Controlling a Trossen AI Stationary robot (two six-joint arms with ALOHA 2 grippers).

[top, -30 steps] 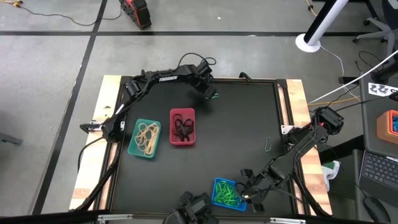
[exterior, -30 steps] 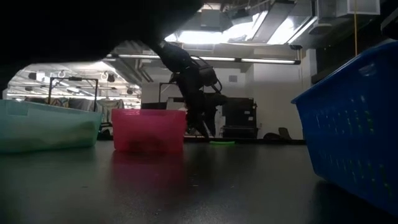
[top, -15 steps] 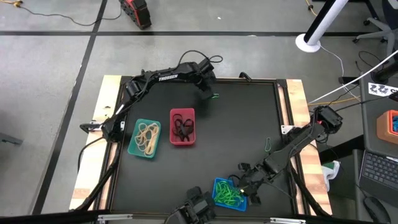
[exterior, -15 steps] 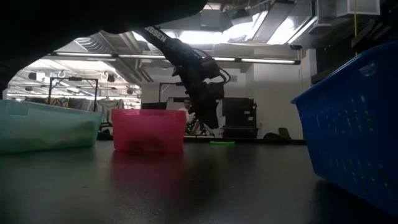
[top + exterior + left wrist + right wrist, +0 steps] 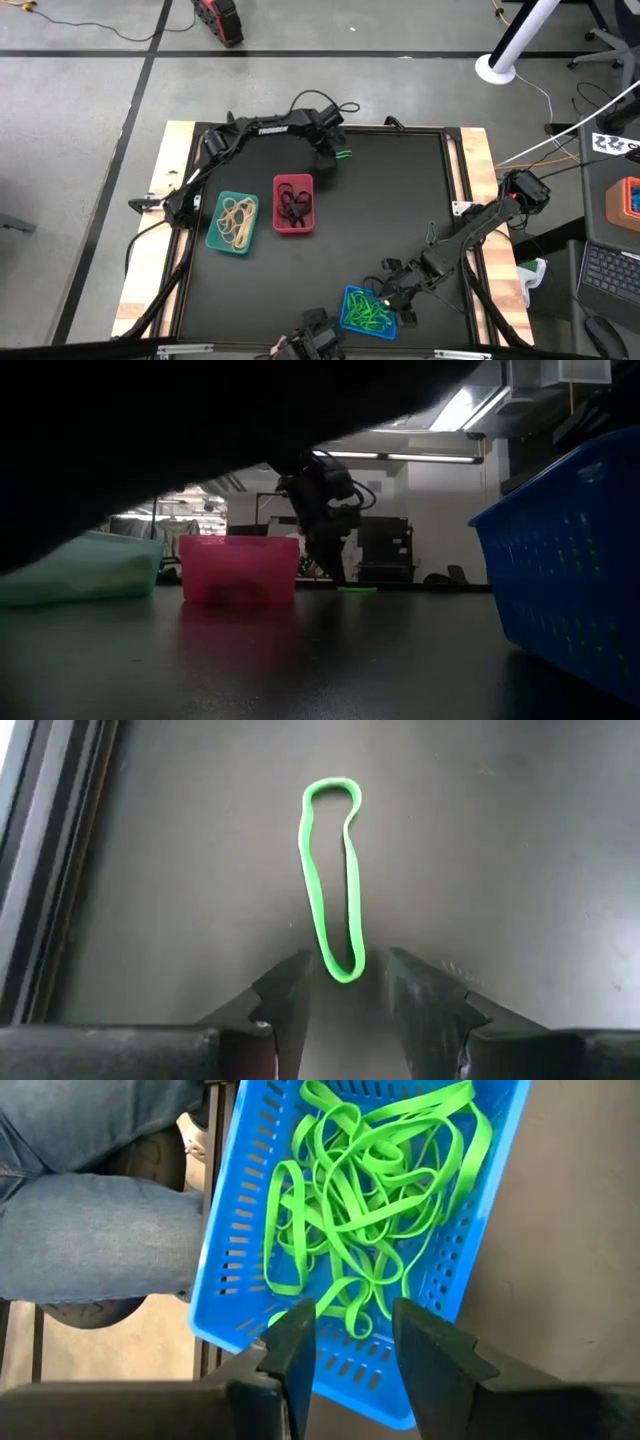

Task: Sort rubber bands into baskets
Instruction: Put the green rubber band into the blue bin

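Since a second ago the right gripper [image 5: 398, 297] has moved only slightly beside the blue basket [image 5: 352, 322], while the left gripper [image 5: 330, 158] has barely shifted at the far side, near a single green band [image 5: 345, 154].

Seen from the left wrist, that green band [image 5: 333, 880] lies flat as a long loop, its near end just between the tips of the left jaws, which stand a little apart and hold nothing. A loop this thin on a flat worktop is easy to miss: I judge the jaws could close over it and scrape the surface, or pinch only one strand so it springs free on the lift.

The right jaws are likewise apart and empty, poised over the blue basket [image 5: 250, 1270], which holds a tangle of green bands [image 5: 370, 1190]. If they dip in there, they could hook a band back out or nudge the light basket toward the worktop's edge, where a person's knees show close by.

Another green band [image 5: 430, 234] lies alone on the worktop on the right side; thin against the dark surface, it risks being overlooked. The teal basket [image 5: 218, 240] holds tan bands, the red basket [image 5: 279, 226] black ones.
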